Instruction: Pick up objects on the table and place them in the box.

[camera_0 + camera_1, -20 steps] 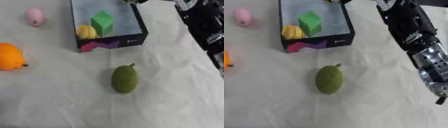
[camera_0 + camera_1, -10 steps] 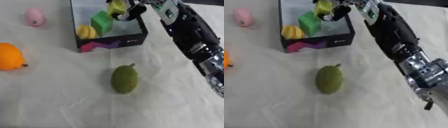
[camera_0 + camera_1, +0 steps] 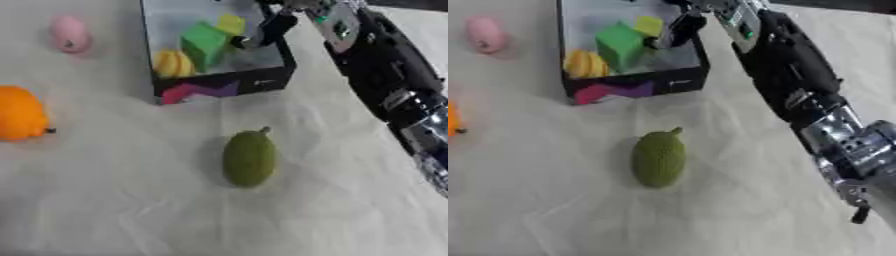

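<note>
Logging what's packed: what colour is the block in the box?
Green block, clearest in the left eye view.

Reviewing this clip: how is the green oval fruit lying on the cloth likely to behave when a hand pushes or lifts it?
The green oval fruit looks rounded, so a sideways push would probably roll it. Its skin seems bumpy, likely helping fingers hold it. The stub at one end may make it wobble.

You're looking down at a tabletop (image 3: pixel 105 210) covered in a whitish cloth (image 3: pixel 737 220) that fills nearly the whole view. The cloth lies rumpled, with shallow creases and folds running across it, most visible in the near half and toward the right. At the far upper right corner a dark strip shows beyond the cloth's edge.
</note>
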Robot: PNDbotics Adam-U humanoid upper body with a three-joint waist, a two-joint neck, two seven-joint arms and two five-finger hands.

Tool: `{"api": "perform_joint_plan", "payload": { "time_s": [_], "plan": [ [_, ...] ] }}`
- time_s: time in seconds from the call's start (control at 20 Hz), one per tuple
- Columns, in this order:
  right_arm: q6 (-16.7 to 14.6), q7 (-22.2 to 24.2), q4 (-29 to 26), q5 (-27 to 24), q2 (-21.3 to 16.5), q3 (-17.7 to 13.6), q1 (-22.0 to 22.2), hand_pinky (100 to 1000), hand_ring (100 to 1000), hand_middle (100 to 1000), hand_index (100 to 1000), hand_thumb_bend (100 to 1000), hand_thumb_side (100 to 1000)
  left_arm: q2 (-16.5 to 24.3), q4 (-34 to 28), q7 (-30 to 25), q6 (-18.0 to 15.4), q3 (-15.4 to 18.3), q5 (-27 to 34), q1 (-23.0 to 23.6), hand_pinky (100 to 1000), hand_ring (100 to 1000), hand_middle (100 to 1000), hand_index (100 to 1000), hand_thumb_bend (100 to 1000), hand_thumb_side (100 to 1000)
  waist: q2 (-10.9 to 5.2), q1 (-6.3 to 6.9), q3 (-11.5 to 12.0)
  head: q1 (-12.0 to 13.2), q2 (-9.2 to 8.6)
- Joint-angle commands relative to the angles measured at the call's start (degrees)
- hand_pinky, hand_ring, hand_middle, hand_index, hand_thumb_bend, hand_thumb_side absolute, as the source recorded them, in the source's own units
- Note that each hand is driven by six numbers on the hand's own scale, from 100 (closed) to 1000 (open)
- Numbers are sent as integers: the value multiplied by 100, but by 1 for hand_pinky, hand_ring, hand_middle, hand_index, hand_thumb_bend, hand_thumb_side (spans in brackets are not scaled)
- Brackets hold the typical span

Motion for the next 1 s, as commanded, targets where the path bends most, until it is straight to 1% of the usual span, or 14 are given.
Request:
{"api": "perform_joint_plan", "payload": {
  "time_s": [0.05, 0.1, 0.15, 0.2, 0.25, 0.35, 0.5, 0.55, 0.6, 0.8, 1.0],
  "plan": [
    [165, -87, -435, -471, -373, -108, -73, 865, 879, 805, 907, 274, 205, 71, -53, 21, -17, 63, -27, 26, 972, 762, 642, 674, 169, 930, -152, -6, -54, 71, 63],
    [249, -70, -581, -680, -439, -125, -24, 860, 878, 803, 902, 190, 164, 77, -50, 32, -22, 76, -34, 57, 972, 762, 642, 674, 168, 929, -180, 0, -93, 105, 85],
    [354, -54, -762, -921, -507, -157, 72, 857, 879, 804, 900, 129, 148, 85, -44, 48, -27, 96, -43, 97, 972, 762, 642, 674, 168, 928, -220, 5, -144, 144, 126],
    [472, -27, -967, -1155, -575, -181, 179, 856, 883, 809, 902, 100, 134, 94, -39, 65, -34, 114, -50, 132, 972, 761, 642, 674, 168, 927, -252, 6, -187, 180, 163],
    [579, 1, -1212, -1394, -647, -198, 336, 854, 882, 805, 900, 100, 122, 107, -30, 89, -39, 140, -61, 186, 972, 761, 642, 674, 167, 928, -297, 9, -255, 245, 219],
    [771, 69, -1787, -1855, -809, -203, 678, 858, 888, 806, 904, 100, 127, 129, -12, 136, -52, 189, -87, 292, 972, 761, 642, 674, 167, 927, -379, 18, -386, 378, 268],
    [981, 163, -2692, -2344, -1050, -175, 1179, 862, 899, 817, 911, 100, 124, 126, 7, 186, -69, 231, -110, 387, 972, 761, 642, 674, 168, 924, -475, 38, -544, 557, 282],
    [1024, 190, -2981, -2479, -1104, -159, 1346, 866, 909, 831, 922, 100, 100, 123, 11, 195, -72, 240, -115, 409, 972, 761, 643, 674, 168, 923, -502, 47, -597, 625, 283],
    [1054, 213, -3244, -2609, -1148, -148, 1494, 866, 910, 832, 922, 100, 100, 123, 16, 204, -75, 248, -120, 429, 972, 761, 643, 673, 168, 923, -523, 51, -644, 679, 283],
    [1133, 322, -4020, -2954, -1305, -84, 1931, 863, 909, 829, 911, 100, 100, 122, 32, 239, -84, 282, -139, 487, 973, 762, 643, 673, 169, 923, -575, 59, -838, 838, 284],
    [1153, 501, -4576, -3151, -1444, -50, 2232, 863, 912, 831, 913, 100, 111, 120, 38, 248, -89, 289, -152, 517, 973, 763, 644, 672, 168, 925, -576, 87, -920, 897, 284]
  ]
}}
